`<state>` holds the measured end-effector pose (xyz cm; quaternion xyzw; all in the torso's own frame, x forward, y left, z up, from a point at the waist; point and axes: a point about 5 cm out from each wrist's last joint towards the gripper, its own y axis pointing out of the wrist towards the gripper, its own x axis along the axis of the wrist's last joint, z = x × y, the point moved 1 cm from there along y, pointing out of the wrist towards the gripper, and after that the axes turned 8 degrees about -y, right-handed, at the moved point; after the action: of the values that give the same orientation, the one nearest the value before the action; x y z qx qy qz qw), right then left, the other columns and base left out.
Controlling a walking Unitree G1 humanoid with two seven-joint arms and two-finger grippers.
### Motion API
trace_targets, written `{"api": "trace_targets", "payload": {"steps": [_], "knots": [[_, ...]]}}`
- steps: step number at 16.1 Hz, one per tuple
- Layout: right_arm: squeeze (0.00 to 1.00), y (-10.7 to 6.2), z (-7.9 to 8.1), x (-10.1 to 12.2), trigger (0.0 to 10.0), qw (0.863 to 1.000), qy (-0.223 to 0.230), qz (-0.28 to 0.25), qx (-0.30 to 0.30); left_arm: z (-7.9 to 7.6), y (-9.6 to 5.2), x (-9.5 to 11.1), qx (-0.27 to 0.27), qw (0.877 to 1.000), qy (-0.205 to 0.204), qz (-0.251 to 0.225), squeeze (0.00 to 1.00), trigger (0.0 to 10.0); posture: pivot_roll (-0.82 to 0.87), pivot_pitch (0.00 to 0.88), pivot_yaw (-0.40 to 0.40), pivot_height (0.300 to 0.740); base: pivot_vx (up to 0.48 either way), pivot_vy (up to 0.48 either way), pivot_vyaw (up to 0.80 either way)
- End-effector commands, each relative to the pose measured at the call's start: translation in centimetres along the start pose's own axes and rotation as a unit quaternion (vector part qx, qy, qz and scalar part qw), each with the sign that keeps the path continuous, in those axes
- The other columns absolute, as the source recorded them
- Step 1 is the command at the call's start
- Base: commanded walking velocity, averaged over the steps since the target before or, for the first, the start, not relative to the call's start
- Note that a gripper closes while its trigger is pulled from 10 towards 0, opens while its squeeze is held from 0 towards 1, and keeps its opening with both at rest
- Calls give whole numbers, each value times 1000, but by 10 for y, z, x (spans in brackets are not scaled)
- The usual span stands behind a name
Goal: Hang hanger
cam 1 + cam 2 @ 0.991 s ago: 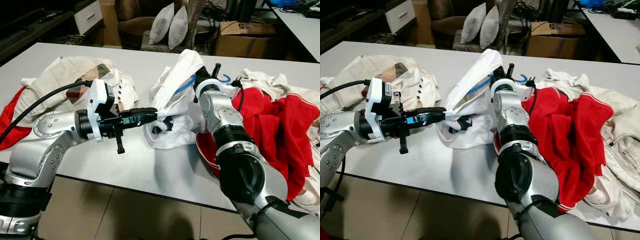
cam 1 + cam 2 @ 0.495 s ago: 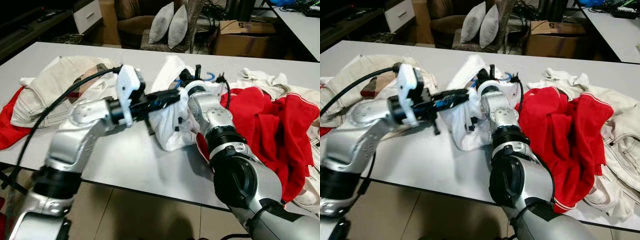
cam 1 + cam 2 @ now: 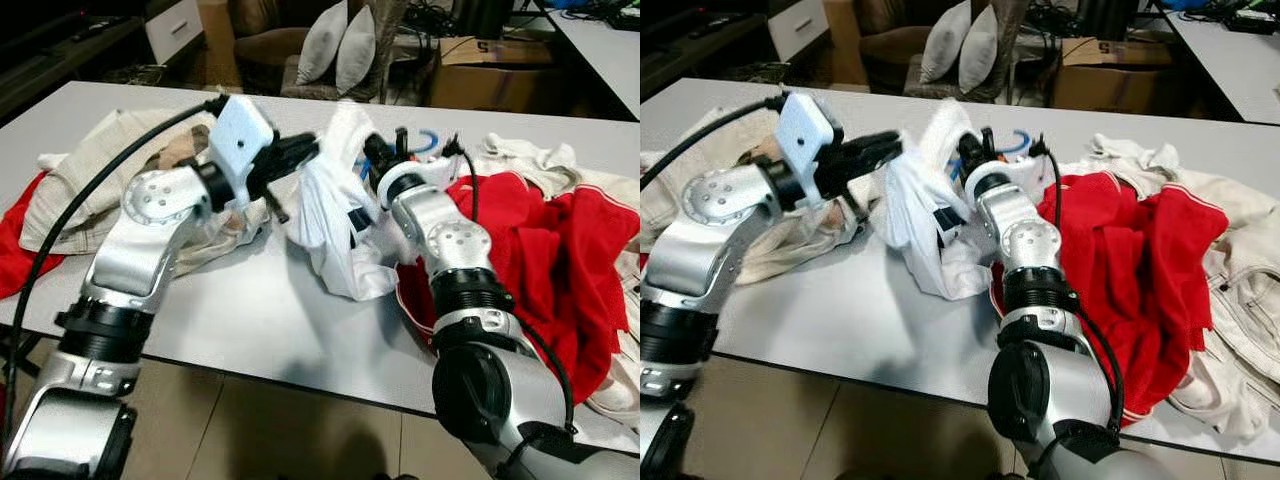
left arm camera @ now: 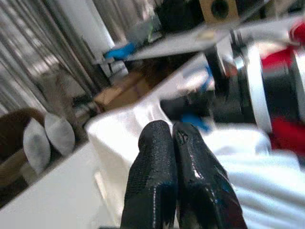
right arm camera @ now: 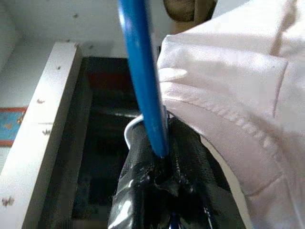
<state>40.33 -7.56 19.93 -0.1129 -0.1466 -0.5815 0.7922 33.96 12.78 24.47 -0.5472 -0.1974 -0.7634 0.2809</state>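
Standing beside the desk (image 3: 250, 320), I am working with both arms on a white garment (image 3: 335, 215) that is rising in a loose heap between them. The right gripper (image 5: 159, 164) is holding the blue hanger (image 5: 143, 71): in its wrist view the jaws are closed on the blue bar, and the white cloth is lying right against it, so the hanger seems to be sitting partly inside the garment, with a bit of blue curve (image 3: 432, 140) showing behind the wrist. The left gripper (image 3: 305, 150) is reaching in from the other side at the upper edge of the cloth; its jaws are pressed together, and I think they are pinching the fabric, although the blurred wrist view is not showing this clearly. I judge that the one arm is keeping the hanger steady while the other is pulling the cloth over it, because the garment must sit on the hanger before hanging. A red garment (image 3: 540, 250) and a beige garment (image 3: 100, 170) are lying on the desk at either side, apart from this work.
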Motion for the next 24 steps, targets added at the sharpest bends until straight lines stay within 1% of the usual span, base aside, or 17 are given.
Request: {"api": "trace_targets", "payload": {"steps": [1,2,4,5,7,10,13,15,16,17,18,19,20,21,22,23,24], "knots": [[0,-2,0,-17,10000,1000,13,19,1,-10,-3,-14,-34,999,0,40,0,4353,73,0,44,740,0,0,0],[0,-4,1,-18,10000,1000,12,23,5,-15,-4,-24,-36,997,-11,62,0,10000,71,0,40,740,0,0,0],[0,-6,1,-19,10000,1000,9,26,7,-16,-4,-31,-25,996,-24,77,0,10000,68,0,40,740,0,0,0],[0,-9,-2,-20,10000,999,2,32,2,1,-9,-47,31,992,-47,110,1000,10000,63,0,36,740,0,0,0],[0,-12,-5,-18,10000,999,-1,33,-3,10,-17,-52,54,990,-54,120,1000,10000,59,0,34,740,0,0,0],[0,-16,-7,-13,10000,999,-13,36,-2,15,-38,-61,73,984,-98,130,1000,10000,62,0,14,740,0,0,0],[0,-18,-8,-12,10000,999,-18,39,-3,16,-46,-66,84,980,-120,134,1000,10000,65,0,9,740,0,0,302],[0,-21,-9,-13,10000,999,-24,45,-4,15,-58,-74,91,976,-138,139,1000,10000,62,0,9,740,0,0,800],[0,-22,-9,-12,10000,999,-26,47,-5,14,-64,-75,109,975,-144,131,1000,10000,57,0,14,740,0,0,800],[0,-24,-8,-11,10000,998,-36,47,-5,11,-69,-78,134,970,-159,124,961,10000,54,0,14,740,0,0,800],[0,-28,-8,-10,10000,998,-51,44,-8,3,-73,-80,166,963,-183,107,0,10000,52,0,7,740,0,0,0],[0,-38,-17,-3,10000,990,-132,29,-26,-12,-74,-80,193,955,-208,81,0,10000,57,0,-14,740,0,0,0],[0,-44,-23,2,10000,984,-175,21,-39,-18,-73,-80,206,951,-219,71,0,10000,58,0,-22,740,0,0,0],[0,-59,-39,15,10000,977,-202,0,-72,-26,-71,-80,228,943,-236,59,0,10000,61,0,-33,740,0,0,0],[0,-66,-45,21,10000,977,-197,-8,-85,-28,-71,-81,234,939,-244,58,0,10000,61,0,-34,740,0,0,0],[0,-73,-51,28,10000,978,-185,-19,-97,-31,-70,-82,234,939,-246,59,0,10000,58,0,-33,740,0,0,0],[0,-82,-56,41,10000,978,-176,-34,-111,-34,-65,-82,229,940,-245,64,0,10000,44,18,-28,740,0,0,0]]}}
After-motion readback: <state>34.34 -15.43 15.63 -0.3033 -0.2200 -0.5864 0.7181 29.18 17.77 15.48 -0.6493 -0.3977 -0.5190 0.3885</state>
